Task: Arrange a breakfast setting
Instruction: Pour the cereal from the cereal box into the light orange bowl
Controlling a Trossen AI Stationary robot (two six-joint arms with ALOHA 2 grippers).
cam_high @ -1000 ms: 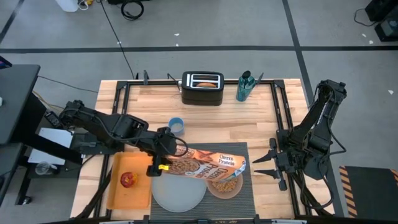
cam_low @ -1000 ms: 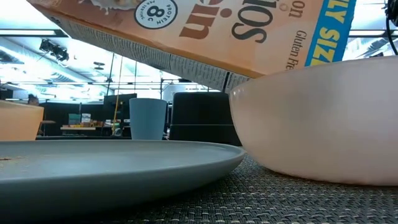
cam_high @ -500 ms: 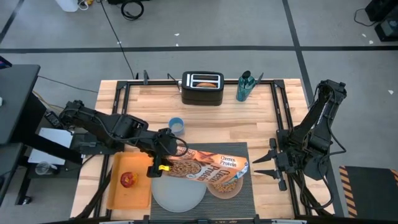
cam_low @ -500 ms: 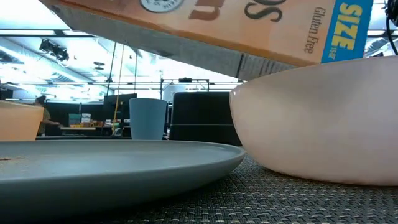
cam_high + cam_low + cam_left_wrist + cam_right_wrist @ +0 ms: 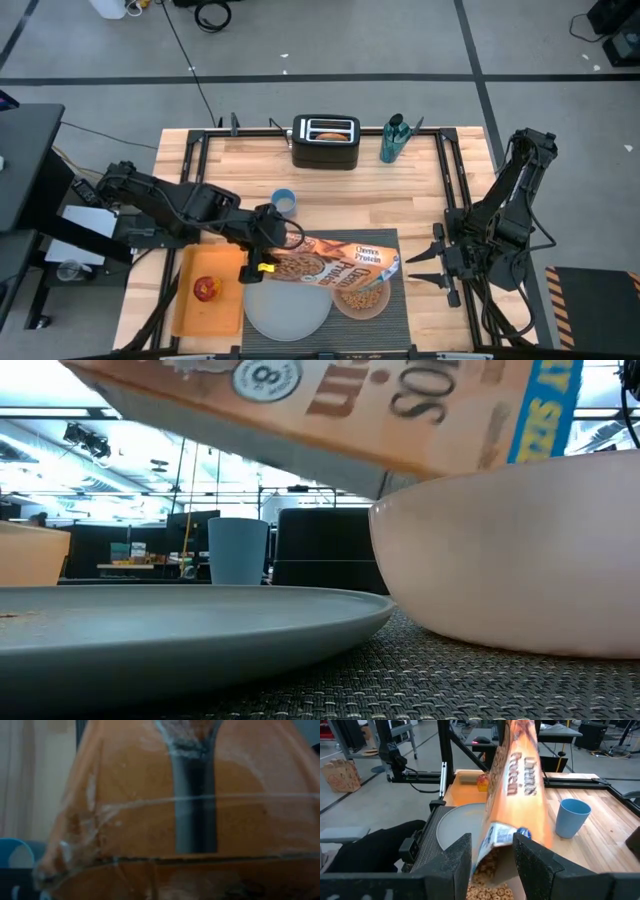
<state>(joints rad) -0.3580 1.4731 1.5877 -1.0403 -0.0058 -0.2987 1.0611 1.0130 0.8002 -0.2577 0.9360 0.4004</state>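
You are midway through the setting. The placemat (image 5: 390,315) is down at the counter's (image 5: 330,195) front edge, with the plate (image 5: 288,310) and the bowl (image 5: 361,297) side by side on it, so those 3 pieces look placed. The left end effector (image 5: 262,255) is clamped on the base of the cereal box (image 5: 335,268), which is tipped over with its open mouth just above the bowl, on the far side of the box from the end effector. The pour looks to be in progress.

The bowl already holds cereal: the right wrist view shows rings (image 5: 487,890) heaped under the box mouth. The plate is bare. An apple (image 5: 207,290) lies on an orange tray (image 5: 190,315), beside the left end effector on its side away from the box, near the counter's front. Something pale sits in one toaster (image 5: 326,141) slot, possibly the bagel half. You cannot see a spoon anywhere.

A blue cup (image 5: 284,203) stands close behind the left end effector, towards the toaster.

The right end effector (image 5: 420,266) waits with its fingers spread and empty, at the mat's right edge, near the bowl.

Judging by this, you have the box to set upright, then apple, bagel and spoon to bring in.
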